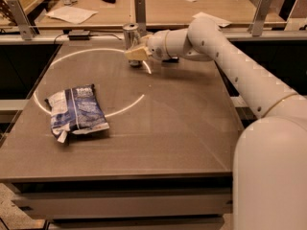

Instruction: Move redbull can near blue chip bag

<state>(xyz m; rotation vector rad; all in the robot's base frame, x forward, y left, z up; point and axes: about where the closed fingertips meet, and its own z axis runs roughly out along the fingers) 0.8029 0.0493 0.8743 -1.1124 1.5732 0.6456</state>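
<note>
Sitting at the redbull can [130, 34] (upright): gripper [136, 54]; blue chip bag [76, 111] apart.

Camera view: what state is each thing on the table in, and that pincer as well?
Tall slim silver-grey metal can: standing upright at the far end of the brown table, well apart from the bag.
Crumpled dark blue foil chip bag: lying flat near the table's left edge.
Pincer: low over the table, at the can's lower half.
</note>
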